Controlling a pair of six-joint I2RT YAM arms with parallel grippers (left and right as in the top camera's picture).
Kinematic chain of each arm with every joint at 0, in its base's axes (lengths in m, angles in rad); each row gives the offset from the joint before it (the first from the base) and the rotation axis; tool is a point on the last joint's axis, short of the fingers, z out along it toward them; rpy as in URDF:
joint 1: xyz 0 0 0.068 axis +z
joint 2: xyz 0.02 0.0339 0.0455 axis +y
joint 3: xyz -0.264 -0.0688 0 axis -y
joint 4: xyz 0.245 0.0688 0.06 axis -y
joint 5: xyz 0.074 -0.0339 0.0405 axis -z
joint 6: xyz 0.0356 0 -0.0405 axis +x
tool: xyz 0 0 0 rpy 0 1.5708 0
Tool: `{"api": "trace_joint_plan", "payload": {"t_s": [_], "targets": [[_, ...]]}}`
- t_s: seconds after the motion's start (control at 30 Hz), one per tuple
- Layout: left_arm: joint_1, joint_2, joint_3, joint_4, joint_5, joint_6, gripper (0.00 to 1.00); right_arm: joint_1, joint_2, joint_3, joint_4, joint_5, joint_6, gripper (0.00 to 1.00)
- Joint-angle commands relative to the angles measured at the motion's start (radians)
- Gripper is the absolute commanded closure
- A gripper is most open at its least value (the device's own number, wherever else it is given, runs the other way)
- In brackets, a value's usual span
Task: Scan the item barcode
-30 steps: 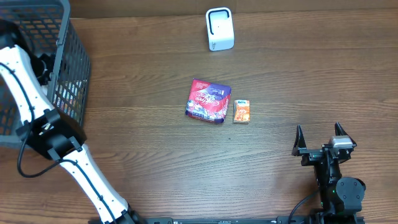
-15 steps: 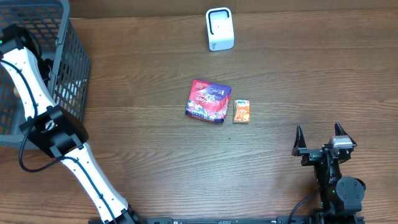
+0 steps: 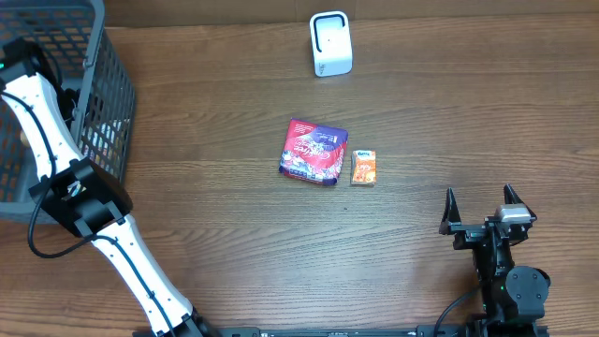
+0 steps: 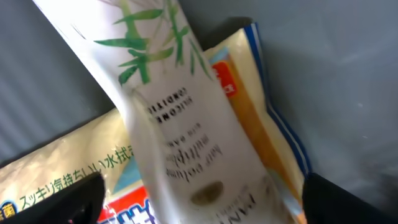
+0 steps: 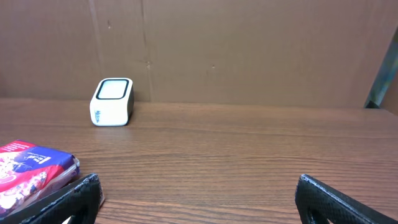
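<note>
Overhead, the grey basket [image 3: 103,84] sits at the table's [image 3: 234,262] 10 o'clock edge, and the left arm [image 3: 42,122] reaches down into it. From there its mesh and the arm hide what lies inside. Only the left wrist view gives the contents: a white tube [image 4: 186,143] printed with green bamboo leaves lies slanted over a yellow packet [image 4: 56,168] with Japanese lettering and a blue edge, against the basket's grey wall [image 4: 348,74]. The left gripper [image 4: 199,202] is spread wide, its dark fingers [image 4: 78,199] at 7 and 5 o'clock of the frame with the tube's lower end between them. Whether either finger touches the tube I cannot tell.

The white scanner [image 3: 329,44] stands at the table's 12 o'clock, well apart from the basket. Near the middle lies a purple packet [image 3: 314,153], with a small orange box [image 3: 363,168] just beside it at its 3 o'clock; the box shows only from overhead.

The right gripper [image 3: 479,201] rests at 4 o'clock, spread wide and holding nothing. Its own camera adds a brown wall [image 5: 249,50] behind the scanner [image 5: 112,101] and catches the purple packet [image 5: 31,171] at 8 o'clock.
</note>
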Motion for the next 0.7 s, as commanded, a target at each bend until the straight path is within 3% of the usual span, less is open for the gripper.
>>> {"api": "trace_joint_plan", "payload": {"t_s": [0.0,0.17,0.3,0.67], "targets": [[0.012,0.040,-0.011,0.002,-0.020,-0.016,0.19,-0.005,-0.008,-0.011,0.006,0.010,-0.004,0.00],[0.014,0.041,-0.011,0.004,-0.021,-0.012,0.54,-0.005,-0.008,-0.011,0.006,0.010,-0.004,0.00],[0.014,0.041,-0.011,-0.005,-0.019,0.009,0.96,-0.005,-0.008,-0.011,0.006,0.010,-0.004,0.00],[0.023,0.003,0.101,-0.109,0.035,0.028,0.96,-0.005,-0.008,-0.011,0.006,0.009,-0.004,0.00]]}}
